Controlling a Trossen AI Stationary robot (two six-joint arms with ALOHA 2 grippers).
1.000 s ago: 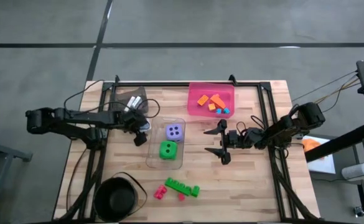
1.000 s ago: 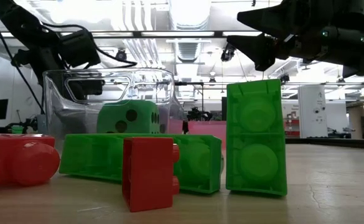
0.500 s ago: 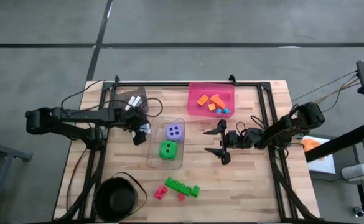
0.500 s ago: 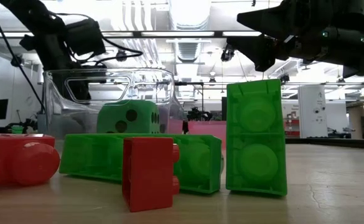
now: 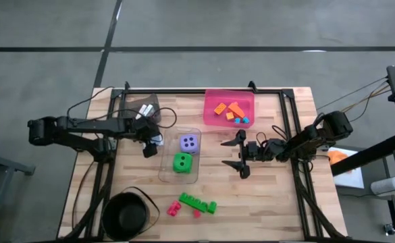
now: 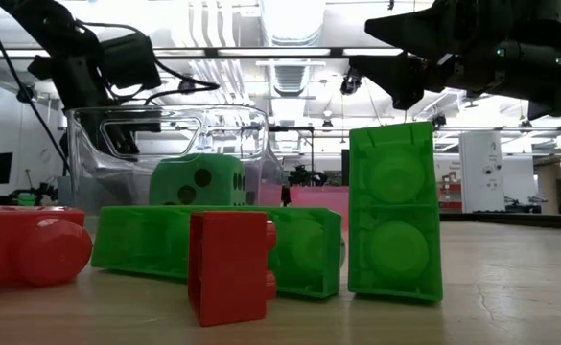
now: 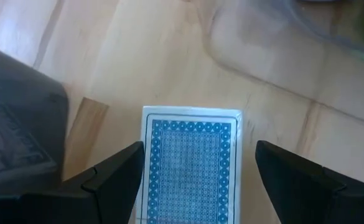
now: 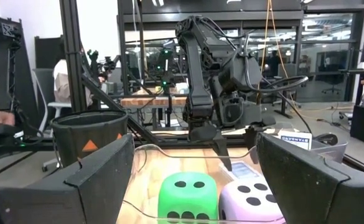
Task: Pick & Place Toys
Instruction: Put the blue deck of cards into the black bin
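My left gripper (image 5: 148, 144) is open and points down just left of the clear bin (image 5: 165, 172). A blue-backed card (image 7: 191, 165) lies flat on the wood between its fingers, which stand on either side of it (image 7: 198, 147); I see no touch. The clear bin holds a purple die (image 5: 189, 142) and a green die (image 5: 181, 163). My right gripper (image 5: 241, 154) is open and empty to the right of the clear bin. A green brick (image 5: 197, 201) and small pink pieces (image 5: 174, 208) lie near the table's front edge.
A grey bin (image 5: 143, 110) with cards stands at the far left, close behind my left gripper. A pink bin (image 5: 229, 108) at the far edge holds orange and teal bricks. A black round bowl (image 5: 126, 216) sits at the near left corner.
My left gripper has gone up a little beside the clear bin, staying open over the card. The right arm has kept still.
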